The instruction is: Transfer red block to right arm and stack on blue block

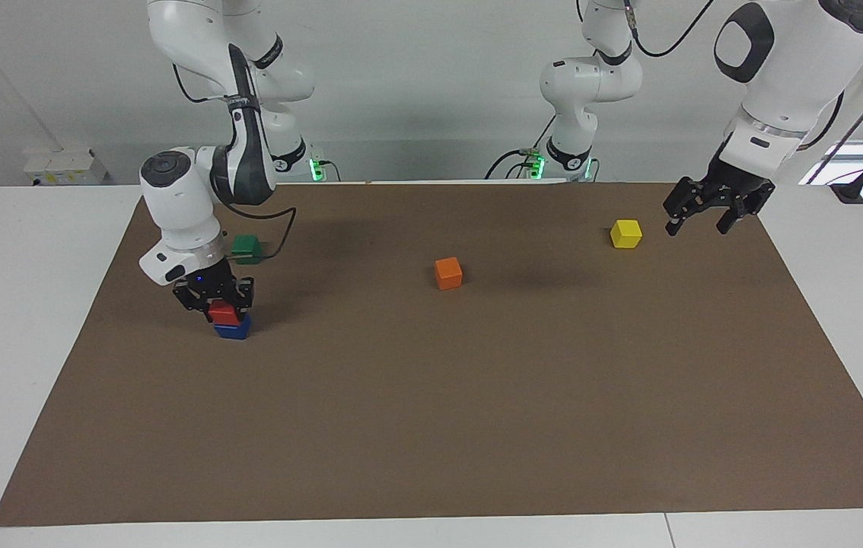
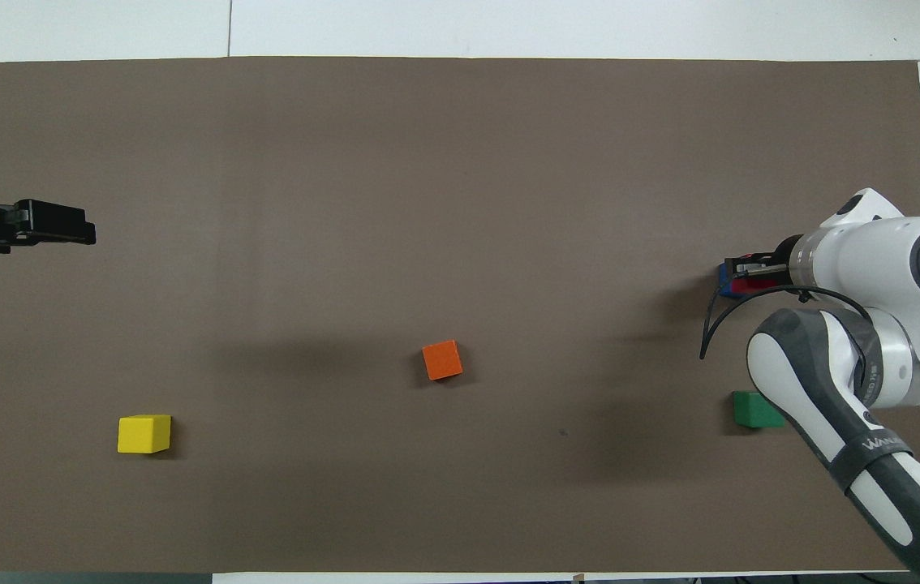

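Observation:
The red block (image 1: 223,313) sits on top of the blue block (image 1: 234,329) on the brown mat, toward the right arm's end of the table. My right gripper (image 1: 222,306), with its blue wrist light, is down over the stack, its fingers on either side of the red block and shut on it. In the overhead view the right arm's wrist hides most of the stack; only slivers of the red block (image 2: 748,276) and the blue block (image 2: 724,278) show. My left gripper (image 1: 698,227) hangs open and empty above the mat's edge at the left arm's end, and also shows in the overhead view (image 2: 79,227).
A dark green cube (image 1: 246,248) lies nearer to the robots than the stack, close to the right arm's cable. An orange cube (image 1: 448,272) lies mid-mat. A yellow cube (image 1: 625,233) lies beside the left gripper. The brown mat (image 1: 477,426) covers the white table.

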Controlling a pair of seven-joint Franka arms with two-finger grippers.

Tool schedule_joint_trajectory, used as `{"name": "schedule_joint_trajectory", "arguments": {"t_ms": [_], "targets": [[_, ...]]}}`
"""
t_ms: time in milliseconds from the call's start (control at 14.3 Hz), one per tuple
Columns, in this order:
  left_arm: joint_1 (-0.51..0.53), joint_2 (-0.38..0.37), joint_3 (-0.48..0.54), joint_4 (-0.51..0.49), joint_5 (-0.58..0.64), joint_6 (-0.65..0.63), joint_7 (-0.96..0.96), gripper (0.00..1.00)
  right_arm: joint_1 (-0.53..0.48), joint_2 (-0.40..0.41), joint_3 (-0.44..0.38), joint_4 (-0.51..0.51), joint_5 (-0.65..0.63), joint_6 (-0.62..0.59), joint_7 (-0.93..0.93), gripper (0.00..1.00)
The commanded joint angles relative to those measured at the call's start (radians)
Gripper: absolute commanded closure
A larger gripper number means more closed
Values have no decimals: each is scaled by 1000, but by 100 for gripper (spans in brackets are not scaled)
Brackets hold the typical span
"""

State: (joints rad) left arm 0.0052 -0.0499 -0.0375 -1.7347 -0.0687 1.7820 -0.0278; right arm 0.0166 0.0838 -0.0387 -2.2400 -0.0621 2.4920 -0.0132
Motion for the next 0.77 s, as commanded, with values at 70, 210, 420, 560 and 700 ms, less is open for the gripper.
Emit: {"name": "schedule_joint_trajectory", "arguments": {"t_ms": [70,210,420,560,700], "targets": [[-19,-25,13,-23,24,-4,-7,0,-17,-7,8,-13,-24,24,24,100],[-19,-25,13,-23,24,-4,-6,0,-17,-7,8,-13,-24,25,29,100],[-22,-25,13,-22,24,-12,-7,0,-18,-7,8,-15,-24,30,32,100],[-21,-22,13,-11,26,-51,-6,0,-24,-7,8,-16,-24,30,33,100],[-21,-19,13,13,27,-108,-6,0,-26,-7,8,-18,-21,30,47,100]]}}
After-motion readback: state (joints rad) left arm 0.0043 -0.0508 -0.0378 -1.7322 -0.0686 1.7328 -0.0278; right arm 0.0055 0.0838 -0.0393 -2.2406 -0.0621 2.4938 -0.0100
